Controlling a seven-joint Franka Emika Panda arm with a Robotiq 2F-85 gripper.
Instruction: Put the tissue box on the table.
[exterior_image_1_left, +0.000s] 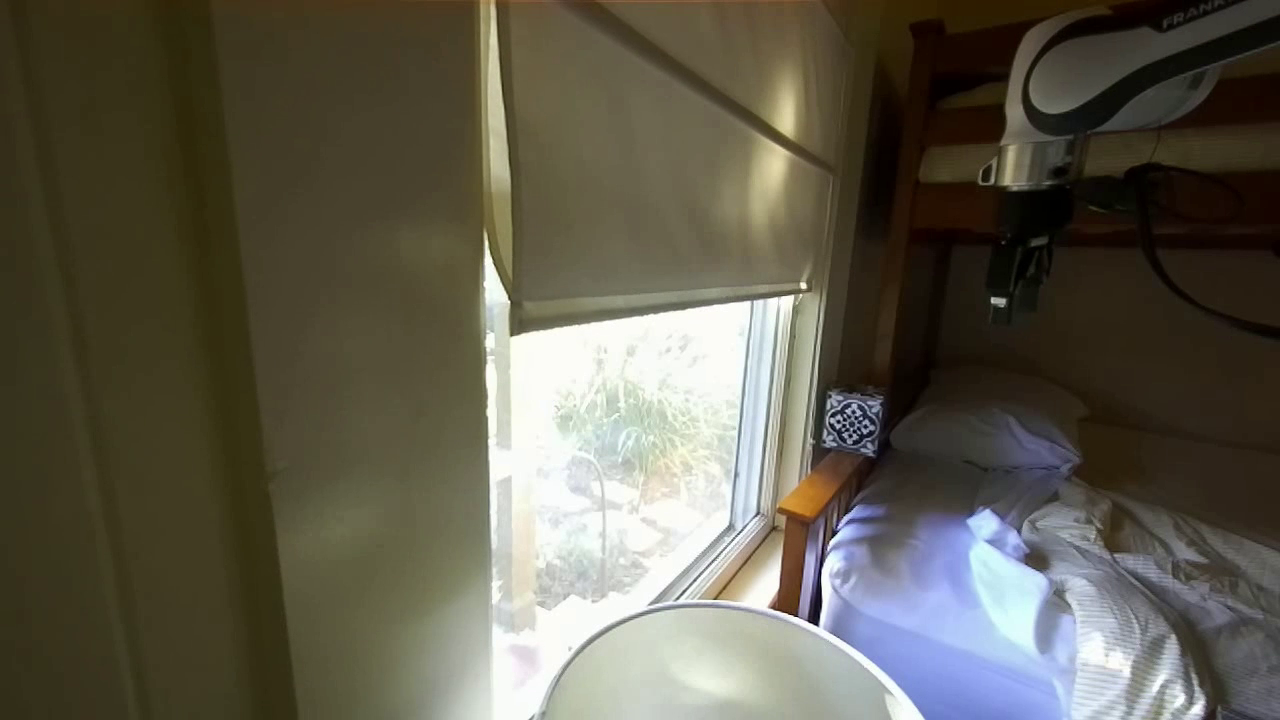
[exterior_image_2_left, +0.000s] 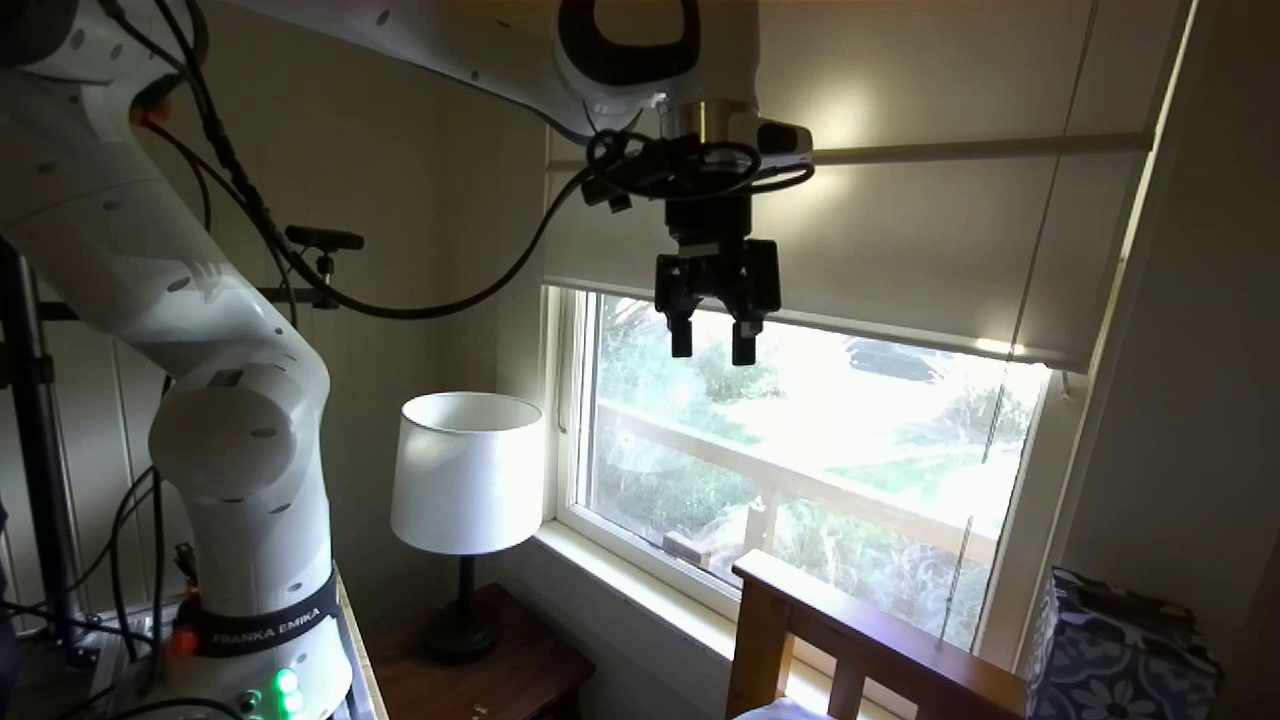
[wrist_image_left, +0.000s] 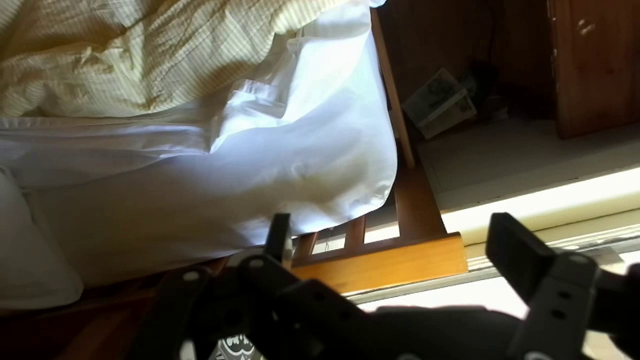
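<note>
The tissue box (exterior_image_1_left: 853, 422), a cube with a blue-and-white pattern, stands at the end of the bed rail near the window in both exterior views (exterior_image_2_left: 1125, 650). A small part shows at the bottom of the wrist view (wrist_image_left: 237, 347), behind the gripper's linkage. My gripper (exterior_image_2_left: 712, 345) hangs in the air, pointing down, open and empty, well above the box's height and apart from it. Its fingers are spread in the wrist view (wrist_image_left: 390, 225). The table (exterior_image_2_left: 535, 640) is a low brown wooden side table by the window.
A lamp with a white drum shade (exterior_image_2_left: 468, 475) stands on the table; the shade's round top (exterior_image_1_left: 730, 660) also fills the bottom of an exterior view. A wooden bed rail (wrist_image_left: 385, 265), white bedding (wrist_image_left: 320, 165), a pillow (exterior_image_1_left: 985, 420) and the window blind (exterior_image_2_left: 950, 230) are around.
</note>
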